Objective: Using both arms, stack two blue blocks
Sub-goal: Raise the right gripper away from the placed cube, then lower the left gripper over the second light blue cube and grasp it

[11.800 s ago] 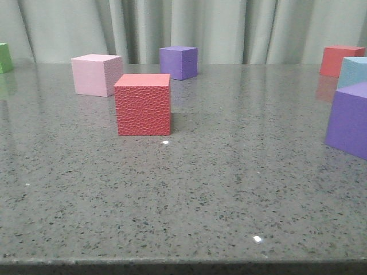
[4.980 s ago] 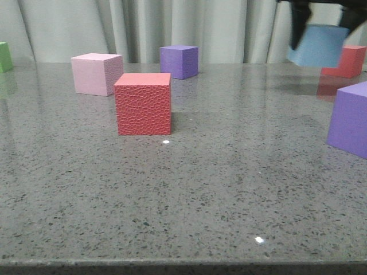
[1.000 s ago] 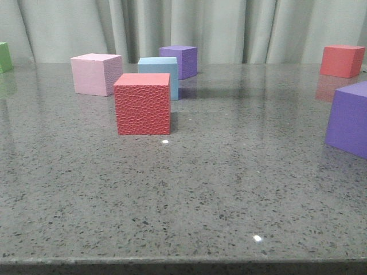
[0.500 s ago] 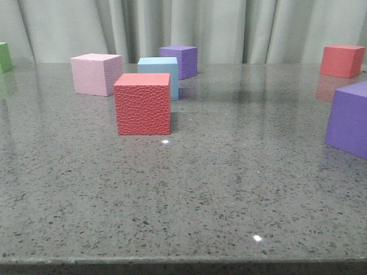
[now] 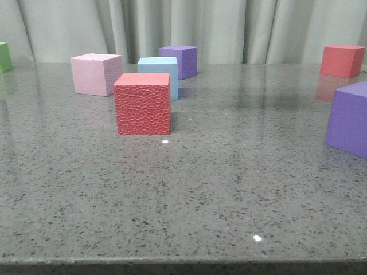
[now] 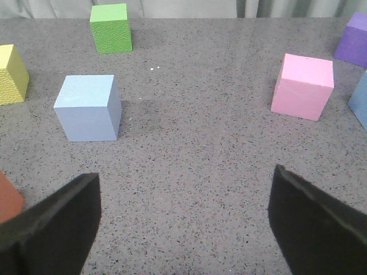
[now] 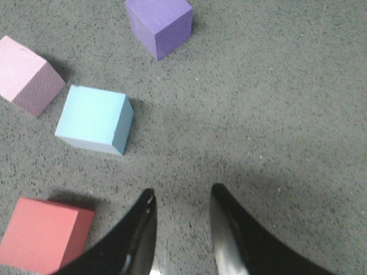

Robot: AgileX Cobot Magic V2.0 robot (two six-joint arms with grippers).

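One blue block (image 5: pixel 162 71) stands on the table just behind the red textured cube (image 5: pixel 143 104). The right wrist view shows this blue block (image 7: pixel 94 119) some way ahead of my right gripper (image 7: pixel 183 193). That gripper is open, with only table between its fingers. A second blue block (image 6: pixel 89 107) sits alone in the left wrist view, ahead of my left gripper (image 6: pixel 184 176). The left gripper is wide open and empty. Neither gripper shows in the front view.
A pink cube (image 5: pixel 95 73) and a purple cube (image 5: pixel 180 61) flank the placed blue block. A larger-looking purple cube (image 5: pixel 350 117) and a red cube (image 5: pixel 342 60) are at the right. A green cube (image 6: pixel 110 27) and a yellow cube (image 6: pixel 11 74) lie beyond the second blue block.
The blue block from the far right was lifted in a gripper and now rests behind the red textured cube. Over the last second no cube has moved.
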